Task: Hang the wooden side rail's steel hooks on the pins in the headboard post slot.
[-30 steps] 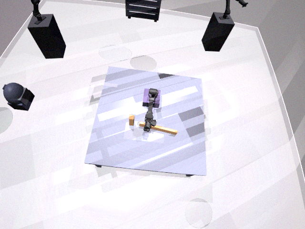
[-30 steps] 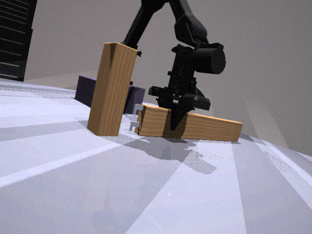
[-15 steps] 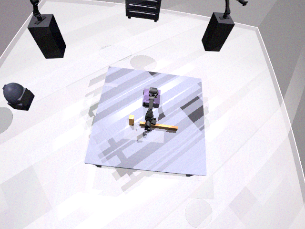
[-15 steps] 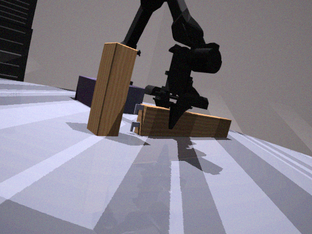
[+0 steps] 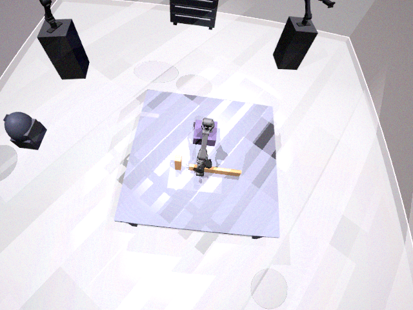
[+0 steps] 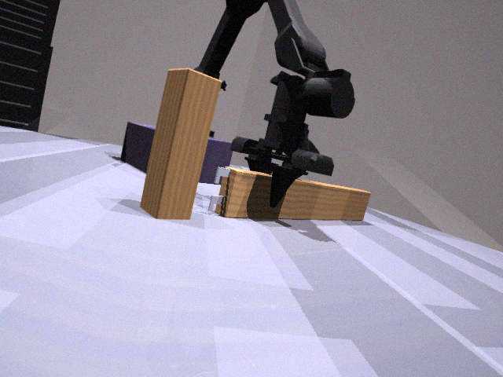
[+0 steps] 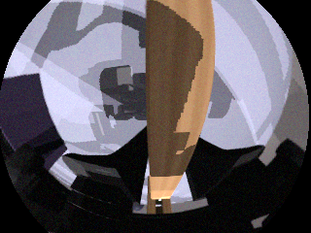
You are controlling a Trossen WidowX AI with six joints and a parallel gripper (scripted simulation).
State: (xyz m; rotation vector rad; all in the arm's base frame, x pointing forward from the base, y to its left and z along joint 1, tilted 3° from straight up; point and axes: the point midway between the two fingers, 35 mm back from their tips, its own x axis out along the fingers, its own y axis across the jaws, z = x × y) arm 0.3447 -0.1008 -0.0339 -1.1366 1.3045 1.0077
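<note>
The wooden side rail point(image 5: 226, 171) point(image 6: 324, 203) point(image 7: 170, 73) lies nearly level on edge, low at the table. Its far end is at the table to the right; whether the hook end touches the table is unclear. My gripper point(image 5: 200, 169) point(image 6: 277, 188) point(image 7: 162, 128) is shut on the rail near its hook end, one finger on each side. Two steel hooks, the upper hook point(image 6: 222, 173) and the lower hook point(image 6: 214, 201), point toward the headboard post point(image 5: 178, 163) point(image 6: 178, 150) across a small gap. The post stands upright. Its slot and pins are hidden in the exterior view.
The purple base block point(image 5: 200, 133) point(image 6: 137, 141) point(image 7: 21, 107) of the arm stands behind the rail and post. The table point(image 5: 160, 200) point(image 6: 162, 283) carries them all. Dark pedestals and a drawer cabinet point(image 5: 193, 13) point(image 6: 24, 68) stand beyond the table.
</note>
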